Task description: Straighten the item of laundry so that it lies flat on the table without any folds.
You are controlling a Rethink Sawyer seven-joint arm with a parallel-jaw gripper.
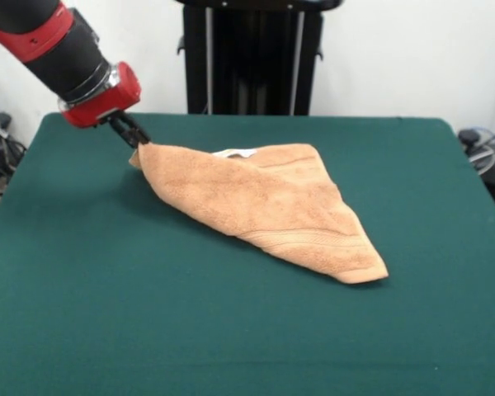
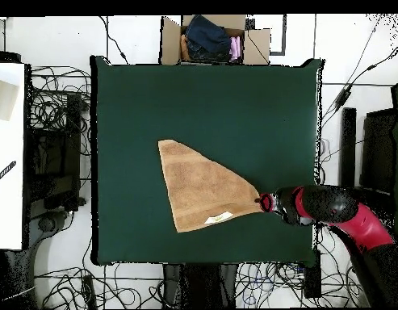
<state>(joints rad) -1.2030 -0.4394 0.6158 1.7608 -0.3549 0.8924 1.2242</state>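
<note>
The towel (image 1: 268, 206) lies folded into a rough triangle near the middle of the green tabletop (image 1: 148, 330), one pointed corner nearest the front edge, a white label (image 1: 235, 153) at its far fold. The gripper (image 1: 135, 138) has its jaws clenched on the towel's far corner, lifting it slightly. Beyond stand a white wall and a black stand (image 1: 252, 58).

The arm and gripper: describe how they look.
The arm is a thick round tube, black with red bands, ending in a red collar behind a silver ring. The gripper is small, black and narrow. In the overhead view the arm shows black and red sections.
</note>
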